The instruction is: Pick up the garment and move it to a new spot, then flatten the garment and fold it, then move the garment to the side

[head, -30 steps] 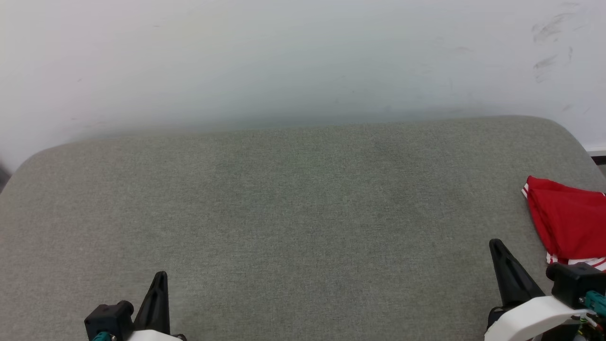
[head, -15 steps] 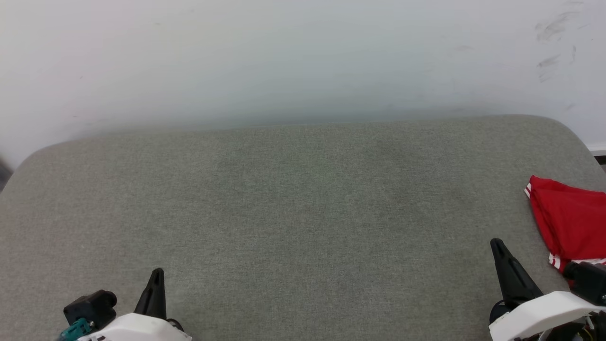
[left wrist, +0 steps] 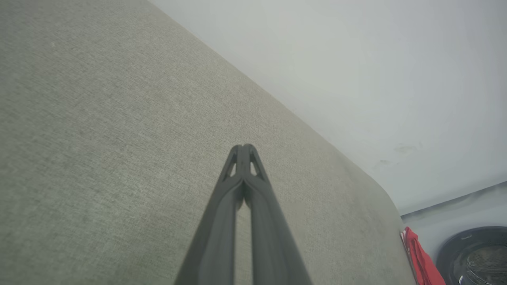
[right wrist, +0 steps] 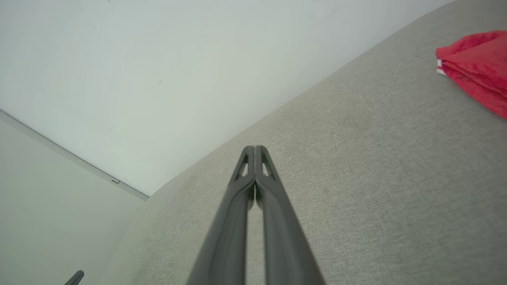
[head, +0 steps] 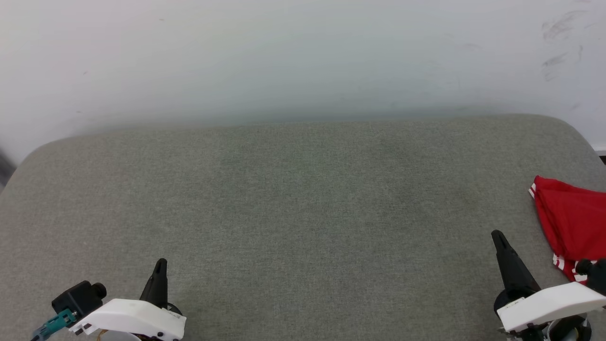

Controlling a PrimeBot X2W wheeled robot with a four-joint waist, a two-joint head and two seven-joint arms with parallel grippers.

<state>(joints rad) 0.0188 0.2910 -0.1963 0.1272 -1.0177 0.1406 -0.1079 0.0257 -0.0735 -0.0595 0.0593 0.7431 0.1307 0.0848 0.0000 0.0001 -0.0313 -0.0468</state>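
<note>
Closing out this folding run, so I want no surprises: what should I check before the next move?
1. Bright red jersey garment with white stripe trim lies at the right side of the grey fabric surface: ok.
2. Garment neatly folded: cannot tell, the head view crops it.
3. Left gripper fingers shut, holding nothing: ok.
4. Right gripper fingers shut, holding nothing: ok.
5. Right gripper apart from the garment: ok.

I have my left gripper (head: 160,263), two long dark fingers on a white wrist, closed tip to tip and empty at lower left, and my right gripper (head: 496,235) matching it at lower right, closed, empty, both pointing forward.
</note>
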